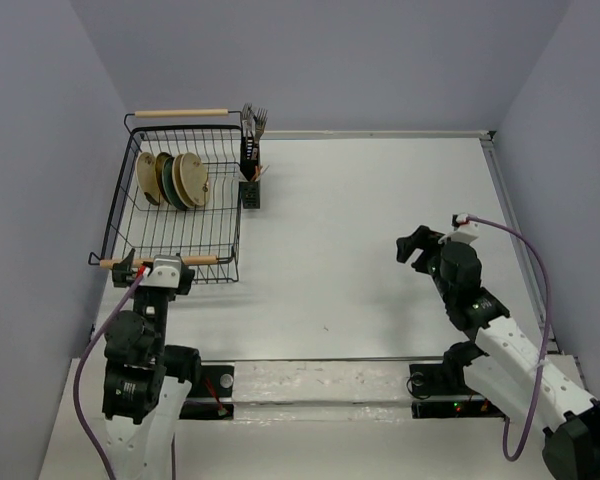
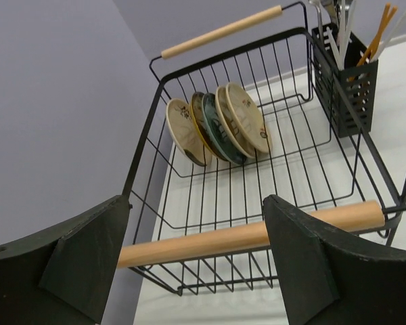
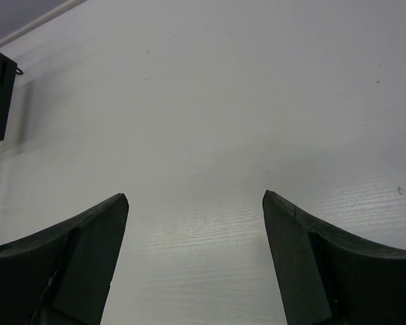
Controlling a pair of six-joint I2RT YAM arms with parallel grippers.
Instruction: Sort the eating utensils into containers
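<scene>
Lavender walls enclose a white tabletop (image 1: 380,220) seen from above and from both wrists. At far left stands a black wire dish rack (image 1: 180,225) with tan and green plates (image 1: 175,180) set on edge inside it. Against the rack's far right corner sits a black slotted caddy; silver forks (image 1: 255,120) and orange-brown chopsticks (image 2: 379,30) stand upright in it. The left pincer (image 1: 130,268) is at the rack's near wooden handle (image 2: 210,244), its fingers (image 2: 88,257) spread wide apart and gripping nothing; the handle shows in the gap between them, and contact cannot be judged. The right pincer (image 1: 412,245) hangs over bare tabletop at mid-right, well apart from the caddy, fingers (image 3: 311,250) likewise wide apart and empty
</scene>
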